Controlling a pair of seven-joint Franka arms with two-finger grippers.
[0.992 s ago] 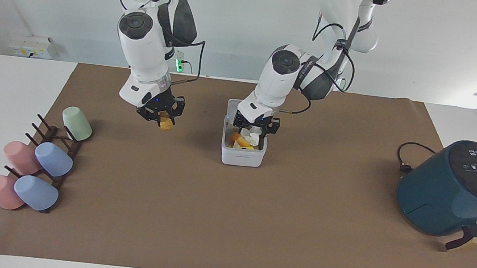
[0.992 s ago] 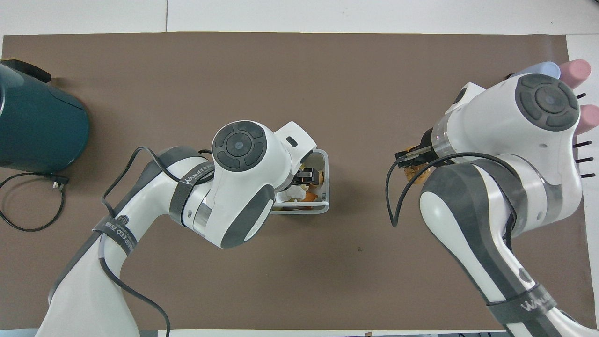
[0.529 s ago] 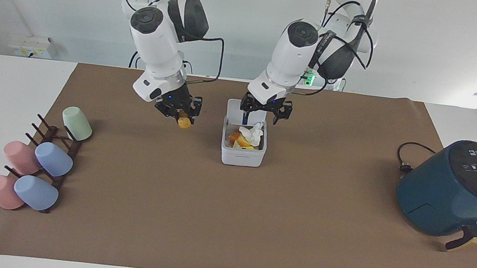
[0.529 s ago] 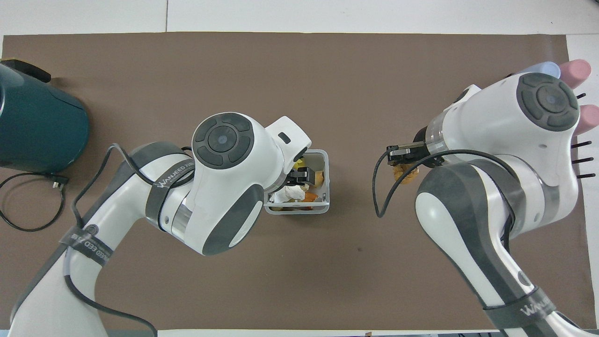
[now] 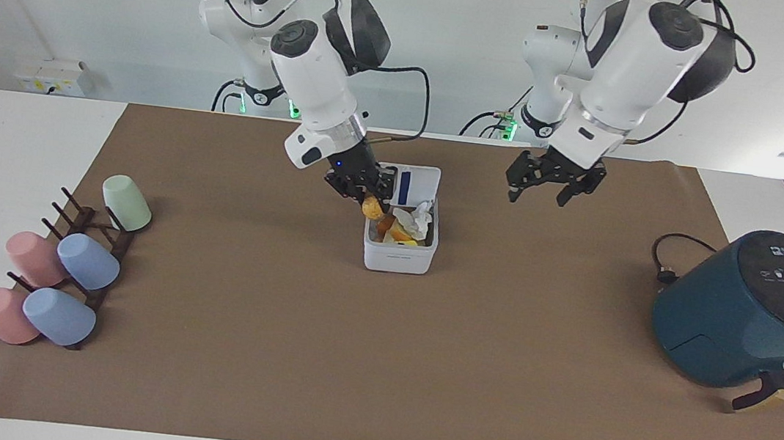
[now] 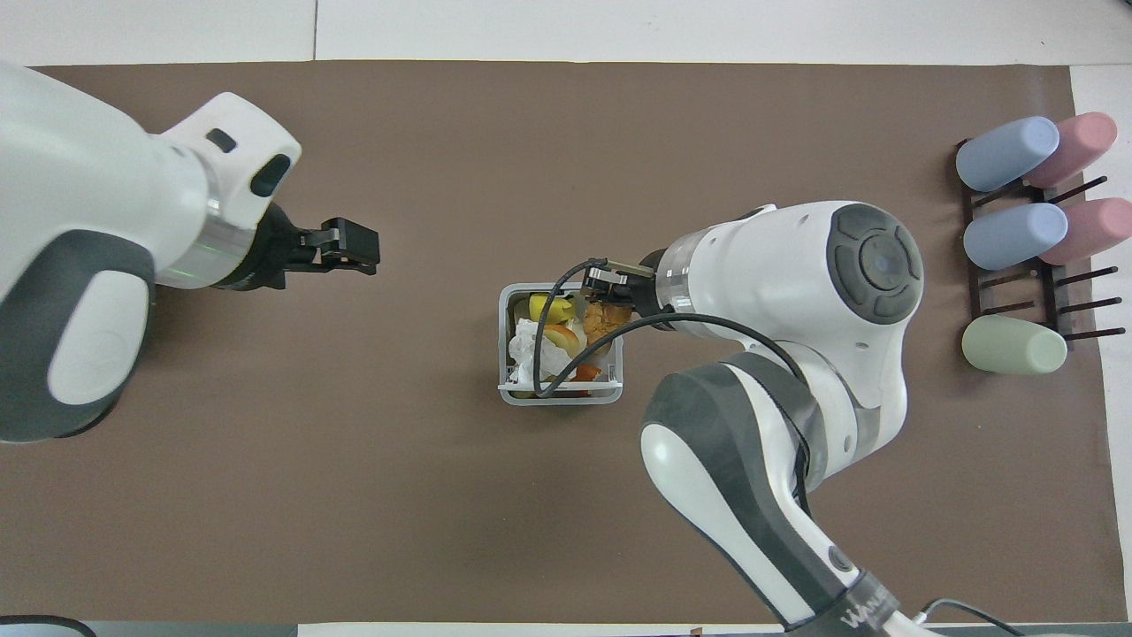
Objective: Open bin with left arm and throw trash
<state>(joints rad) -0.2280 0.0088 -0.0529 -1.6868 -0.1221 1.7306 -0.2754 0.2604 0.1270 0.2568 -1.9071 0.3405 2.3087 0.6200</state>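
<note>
The white bin (image 5: 399,256) stands mid-mat with its lid (image 5: 417,184) upright and open; it also shows in the overhead view (image 6: 506,349). Inside lie the crumpled white tissue (image 5: 417,221) (image 6: 533,347) and the pale-yellow block with orange top (image 5: 395,234) (image 6: 546,310). My right gripper (image 5: 368,198) (image 6: 607,303) is shut on the golden-brown crumbed piece (image 5: 372,209) (image 6: 604,320) and holds it over the bin's rim at the right arm's end. My left gripper (image 5: 547,190) (image 6: 352,255) is open and empty, raised over bare mat toward the left arm's end.
A dark-teal air fryer (image 5: 750,312) with its cable (image 5: 667,262) stands at the left arm's end. A dark rack (image 5: 91,237) (image 6: 1017,283) with several pastel cups stands at the right arm's end.
My right gripper has carried the crumbed piece from over the mat to over the bin. My left gripper has risen from the bin and swung toward the left arm's end, leaving the tissue inside.
</note>
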